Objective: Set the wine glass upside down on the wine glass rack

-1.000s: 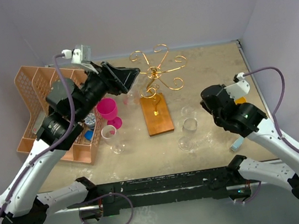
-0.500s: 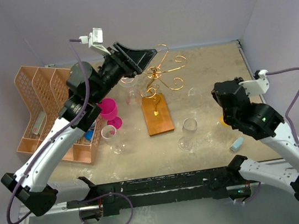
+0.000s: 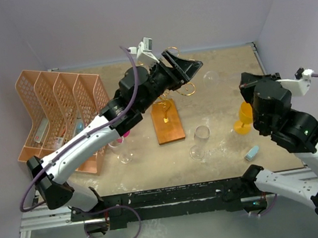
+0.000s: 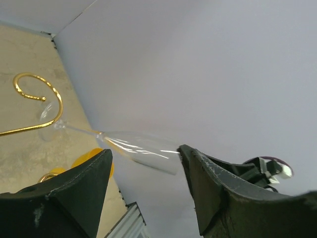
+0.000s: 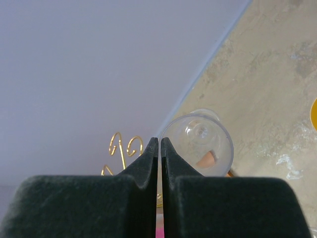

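**Left gripper and the wine glass.** My left gripper (image 4: 144, 151) stands wide, with the wine glass (image 4: 126, 144) beyond its two fingers. The glass hangs in the air against the back wall, held by my right gripper. The exact contact points are hard to make out through the clear bowl. The glass lies roughly sideways, with its stem running away from the fingers. Its foot sits close beside one gold curl of the rack (image 3: 166, 101), and I cannot tell whether they touch. The glass is not yet hung on the rack.

**Rack.** In the overhead view the left arm reaches across the rack's top. Its wooden base (image 3: 168, 126) rests on the table (image 3: 217, 111) below.

**Right gripper.** My right gripper (image 5: 159, 145) is pressed closed on the rim of the wine glass and is raised over the table's right side.

**Surroundings.** An orange glass (image 3: 243, 120) stands near the right arm. A clear glass (image 3: 200, 140) stands right of the base, and another clear one (image 3: 122, 151) stands to its left. The peach organiser (image 3: 56, 106) sits at the far left.
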Motion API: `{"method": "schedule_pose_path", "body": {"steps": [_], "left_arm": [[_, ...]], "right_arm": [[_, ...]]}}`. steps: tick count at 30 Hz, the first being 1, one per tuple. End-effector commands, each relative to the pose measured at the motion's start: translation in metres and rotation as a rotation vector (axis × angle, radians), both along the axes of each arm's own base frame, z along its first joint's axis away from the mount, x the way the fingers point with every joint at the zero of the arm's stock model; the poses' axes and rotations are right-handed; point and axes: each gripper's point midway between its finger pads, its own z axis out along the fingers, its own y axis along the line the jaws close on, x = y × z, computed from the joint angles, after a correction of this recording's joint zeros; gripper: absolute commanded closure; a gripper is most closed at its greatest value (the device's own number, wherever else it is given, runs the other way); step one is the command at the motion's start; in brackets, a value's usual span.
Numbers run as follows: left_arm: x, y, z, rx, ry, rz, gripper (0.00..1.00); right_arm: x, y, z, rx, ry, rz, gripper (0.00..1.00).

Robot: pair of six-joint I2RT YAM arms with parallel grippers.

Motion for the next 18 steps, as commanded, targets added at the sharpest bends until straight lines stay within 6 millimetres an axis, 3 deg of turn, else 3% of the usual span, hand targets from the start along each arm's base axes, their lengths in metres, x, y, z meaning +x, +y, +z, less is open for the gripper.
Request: {"method": "schedule_pose_path", "body": {"steps": [1,8,18], "left_arm": [[0.000,-0.012,0.008,-0.040,0.036,0.054,0.40],[0.001,-0.039,-0.005,-0.101,0.146,0.073,0.39],[0.016,-0.066,0.004,-0.224,0.249,0.076,0.39]], "right_arm": [[-0.011,-0.015,0.044,0.062,-0.124,-0.029,1.00],[-0.018,-0.025,0.060,0.065,-0.152,-0.052,1.00],[-0.030,-0.036,0.091,0.099,-0.233,-0.048,1.00]]}}
